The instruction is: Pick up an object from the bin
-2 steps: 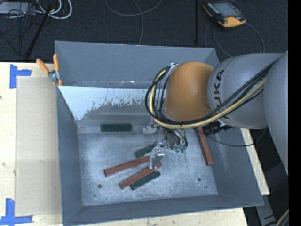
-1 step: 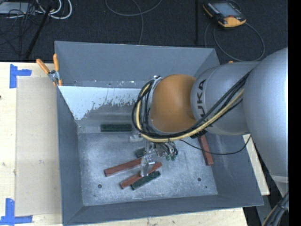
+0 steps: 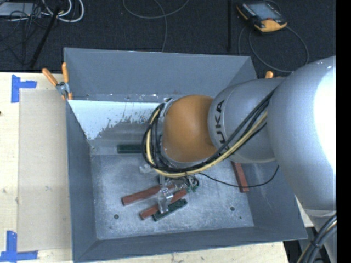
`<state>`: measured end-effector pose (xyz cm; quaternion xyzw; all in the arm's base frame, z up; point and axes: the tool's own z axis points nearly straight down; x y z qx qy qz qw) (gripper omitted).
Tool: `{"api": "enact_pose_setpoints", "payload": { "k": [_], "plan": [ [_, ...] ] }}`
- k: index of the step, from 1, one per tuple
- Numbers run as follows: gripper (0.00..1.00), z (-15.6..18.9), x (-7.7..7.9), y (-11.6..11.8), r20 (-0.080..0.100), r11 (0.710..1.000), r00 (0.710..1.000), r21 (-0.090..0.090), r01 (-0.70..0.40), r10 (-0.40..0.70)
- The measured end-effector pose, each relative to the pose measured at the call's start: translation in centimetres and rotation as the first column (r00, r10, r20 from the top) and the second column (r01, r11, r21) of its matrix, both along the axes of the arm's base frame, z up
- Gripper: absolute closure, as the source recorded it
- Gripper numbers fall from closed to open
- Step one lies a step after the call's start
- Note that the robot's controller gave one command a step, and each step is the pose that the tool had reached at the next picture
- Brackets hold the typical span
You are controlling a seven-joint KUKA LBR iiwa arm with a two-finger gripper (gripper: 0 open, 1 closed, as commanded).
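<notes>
Grey bin [image 3: 109, 212], its floor speckled pale; two reddish-brown sticks [image 3: 140, 196]; a dark green strip [image 3: 171, 208]; another reddish-brown stick [image 3: 240, 177]; orange wrist cover [image 3: 186, 127], silver arm [image 3: 307, 130]

You had two red-brown sticks lying flat and slanted at the front middle of the bin [image 3: 107, 188]: upper stick [image 3: 140, 196], lower stick [image 3: 146, 213]. Dark green strip [image 3: 173, 207] lay against the lower one.

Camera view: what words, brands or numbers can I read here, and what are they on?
"UKA": on the silver arm, running sideways; anything before it is hidden.
Handheld device on the dark floor beyond the bin: markings too small to read.
</notes>
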<state>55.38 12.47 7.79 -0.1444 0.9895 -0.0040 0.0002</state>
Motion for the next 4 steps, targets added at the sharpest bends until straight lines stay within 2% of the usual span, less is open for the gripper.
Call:
{"api": "enact_pose_setpoints", "payload": {
  "k": [1, 2, 3, 4],
  "plan": [
    [0.00, 0.04, 1.45, 1.44, 0.000, 0.964, 0.964, 0.007, -0.264, 0.264],
    [0.00, 0.00, 0.93, 0.68, 0.007, 0.992, 0.992, 0.010, -0.127, 0.127],
    [1.00, 0.01, 1.47, 1.50, 0.000, 0.965, 0.965, 0.009, -0.263, 0.263],
    [1.00, 0.00, 1.47, 1.48, -0.001, 0.965, 0.965, 0.009, -0.262, 0.262]
  ]
}}
